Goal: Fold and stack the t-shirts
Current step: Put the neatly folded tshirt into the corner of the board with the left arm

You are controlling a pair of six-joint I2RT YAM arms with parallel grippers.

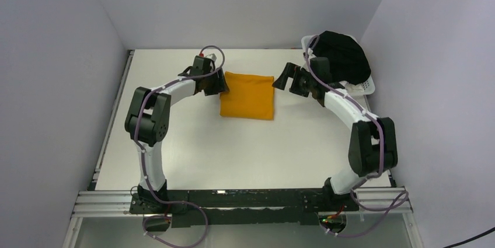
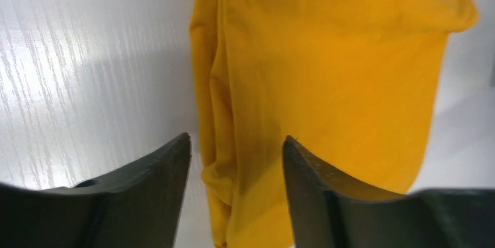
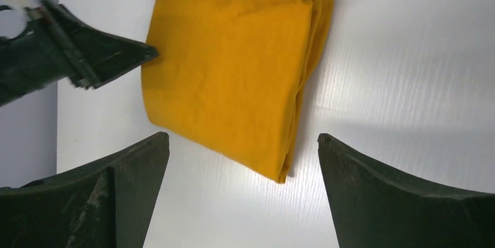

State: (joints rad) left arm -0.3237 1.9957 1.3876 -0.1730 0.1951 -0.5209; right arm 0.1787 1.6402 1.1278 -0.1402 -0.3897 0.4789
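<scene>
A mustard-orange t-shirt [image 1: 247,95] lies folded into a neat rectangle on the white table, towards the back middle. My left gripper [image 1: 220,84] is open at the shirt's left edge; in the left wrist view [image 2: 237,140] its jaws stand apart over the layered edge of the shirt [image 2: 327,67]. My right gripper [image 1: 281,79] is open just off the shirt's right edge, holding nothing. In the right wrist view [image 3: 242,137] the shirt [image 3: 227,67] lies just ahead of the jaws, and the left gripper's fingers [image 3: 87,61] are at its left side. A black t-shirt [image 1: 344,55] is heaped in the basket.
A white plastic basket [image 1: 365,88] stands at the back right corner against the wall, close behind the right arm. Grey walls close in the table [image 1: 233,154] on the left, back and right.
</scene>
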